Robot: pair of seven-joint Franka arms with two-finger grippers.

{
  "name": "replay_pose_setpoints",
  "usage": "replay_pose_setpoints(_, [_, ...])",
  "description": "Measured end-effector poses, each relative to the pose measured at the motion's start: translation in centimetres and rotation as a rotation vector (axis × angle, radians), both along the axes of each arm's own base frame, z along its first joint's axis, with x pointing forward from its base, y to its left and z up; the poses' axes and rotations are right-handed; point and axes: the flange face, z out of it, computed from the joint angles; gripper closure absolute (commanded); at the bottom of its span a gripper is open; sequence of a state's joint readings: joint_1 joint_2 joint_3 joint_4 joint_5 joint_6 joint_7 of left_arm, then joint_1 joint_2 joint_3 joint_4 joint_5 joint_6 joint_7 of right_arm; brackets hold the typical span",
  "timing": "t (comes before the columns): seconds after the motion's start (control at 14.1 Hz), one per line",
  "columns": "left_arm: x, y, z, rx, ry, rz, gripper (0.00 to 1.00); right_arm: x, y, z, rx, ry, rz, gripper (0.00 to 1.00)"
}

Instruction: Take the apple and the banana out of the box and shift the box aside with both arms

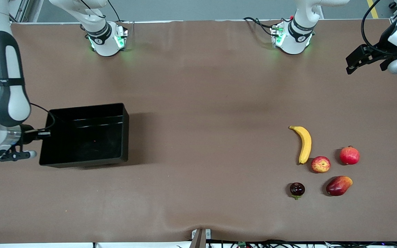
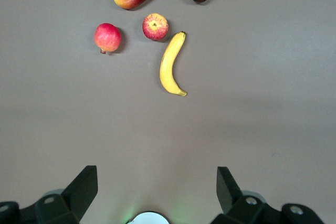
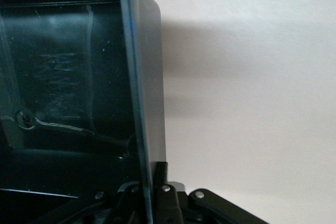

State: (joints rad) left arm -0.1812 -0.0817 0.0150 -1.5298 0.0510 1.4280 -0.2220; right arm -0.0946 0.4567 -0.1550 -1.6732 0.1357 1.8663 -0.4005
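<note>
The black bin (image 1: 88, 107) is held up over the brown table toward the right arm's end. My right gripper (image 1: 43, 133) is shut on the bin's end wall (image 3: 142, 77), one finger (image 3: 160, 174) outside it and the other hidden inside. The yellow banana (image 1: 304, 144) and the red-and-yellow apple (image 1: 321, 164) lie side by side toward the left arm's end. My left gripper (image 1: 352, 65) is open and empty, up in the air over the table's edge near the left arm's base. Its wrist view shows the banana (image 2: 170, 64) and apple (image 2: 155, 27) well apart from its fingers (image 2: 84, 182).
A plain red fruit with a crown tip (image 1: 349, 155) lies beside the apple. A red-orange mango (image 1: 338, 185) and a small dark maroon fruit (image 1: 297, 189) lie nearer the front camera. The two arm bases (image 1: 107, 39) stand along the table's back edge.
</note>
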Motion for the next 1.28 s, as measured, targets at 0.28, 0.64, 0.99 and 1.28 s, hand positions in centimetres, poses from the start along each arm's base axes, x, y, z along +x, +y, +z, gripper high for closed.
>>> replay_pose_setpoints(0.28, [-0.2, -1.0, -0.1, 0.002, 0.002, -0.018, 0.00, -1.5, -4.8, -4.1, -0.001, 0.055, -0.047, 1.00])
replay_pose_setpoints(0.64, [-0.1, -0.5, -0.2, 0.003, 0.004, -0.008, 0.00, -1.6, -5.6, -6.9, -0.005, 0.069, -0.064, 1.00])
replay_pose_setpoints(0.99, [0.0, -0.2, -0.3, 0.004, 0.006, -0.002, 0.00, -1.1, -5.5, -7.6, -0.018, 0.042, -0.068, 1.00])
replay_pose_setpoints(1.28, [0.0, 0.1, -0.5, 0.001, 0.010, 0.005, 0.00, -1.0, -5.8, -8.5, -0.026, 0.035, -0.077, 0.65])
